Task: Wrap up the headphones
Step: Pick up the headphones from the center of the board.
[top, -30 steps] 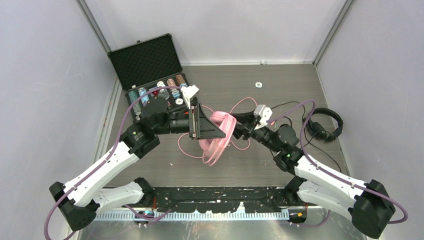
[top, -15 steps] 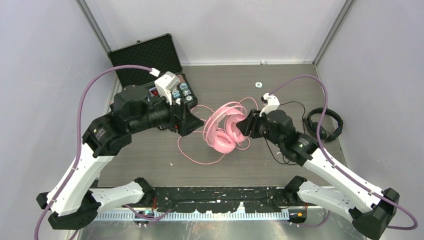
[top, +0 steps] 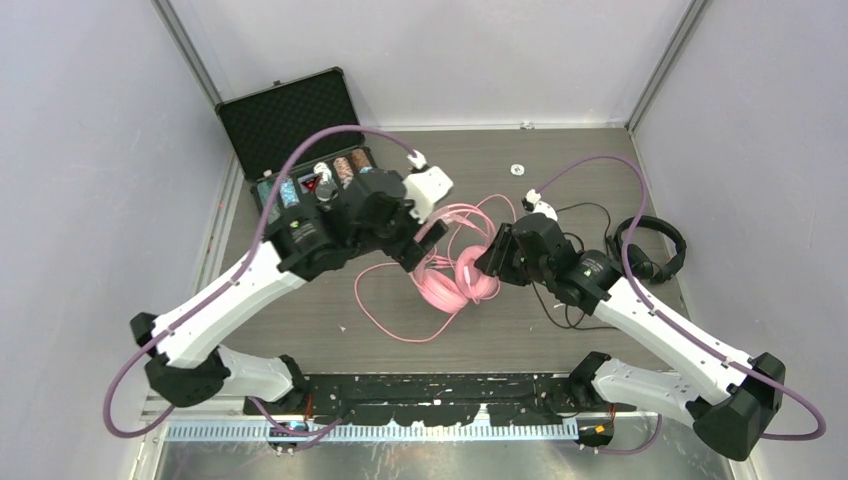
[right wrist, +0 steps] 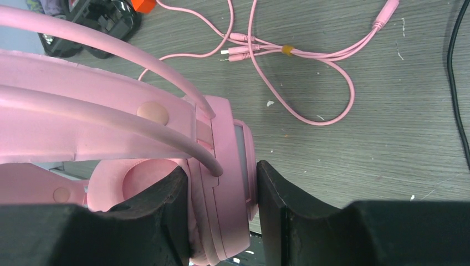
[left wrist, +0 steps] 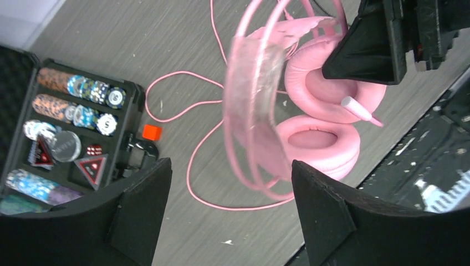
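Note:
The pink headphones are held just above the table centre, with their long pink cable looped loosely on the wood around them. My right gripper is shut on one pink ear cup; in the right wrist view the gripper clamps the cup from both sides. My left gripper is open and empty just left of the headband; in the left wrist view the gripper hovers over the cable, near the headband. The black headphones lie at the right edge with their thin black cable.
An open black case holding poker chips and dice stands at the back left, and shows in the left wrist view. A small white disc lies at the back. The pink cable's plug ends lie on the table.
My left arm drew back from the headband, then swung right and turned its wrist over the headset. My right gripper kept the ear cup and lowered the headphones toward the table.

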